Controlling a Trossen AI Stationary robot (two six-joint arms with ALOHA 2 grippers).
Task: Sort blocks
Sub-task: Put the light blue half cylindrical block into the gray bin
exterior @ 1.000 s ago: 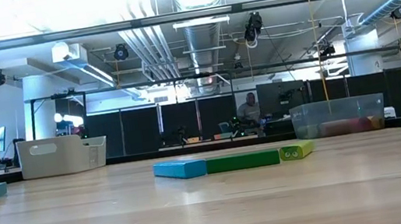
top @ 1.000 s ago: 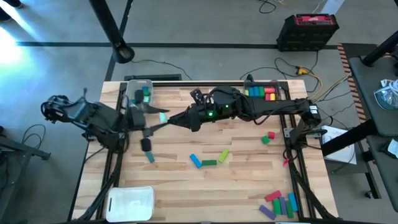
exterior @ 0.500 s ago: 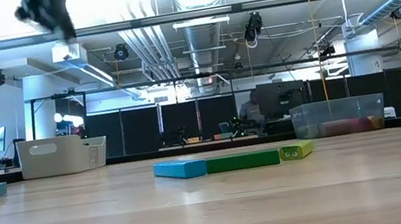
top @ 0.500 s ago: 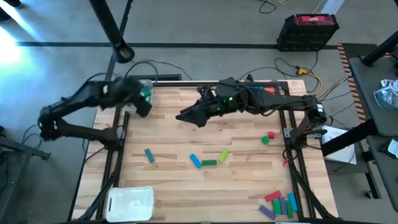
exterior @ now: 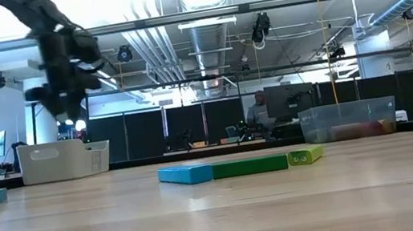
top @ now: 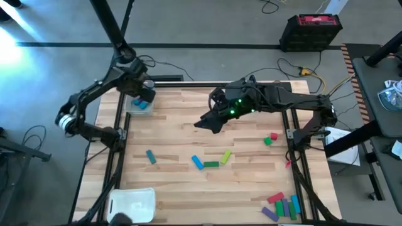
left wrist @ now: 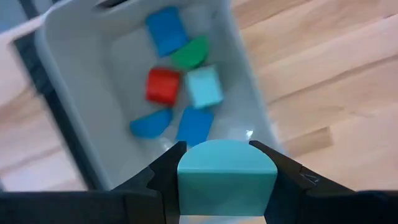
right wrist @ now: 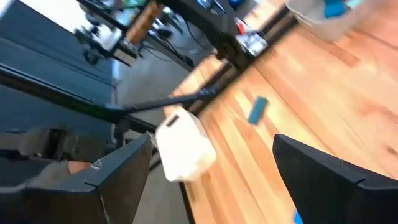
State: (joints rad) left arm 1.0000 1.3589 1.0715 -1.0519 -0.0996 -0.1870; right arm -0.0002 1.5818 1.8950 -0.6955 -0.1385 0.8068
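**Teal block held right over the corner tray**

The left gripper hangs above the light-grey tray at the table's far left corner, its fingers clamped on a teal block. Seen from its wrist, the tray opens directly beneath the block, with blue, red, green and pale blocks already lying inside; the near wall sits close under the block, so a release looks safe only if it drops inward. The right gripper waits mid-table, fingers spread and empty. Loose blocks lie nearer to it, with bare wood around them.
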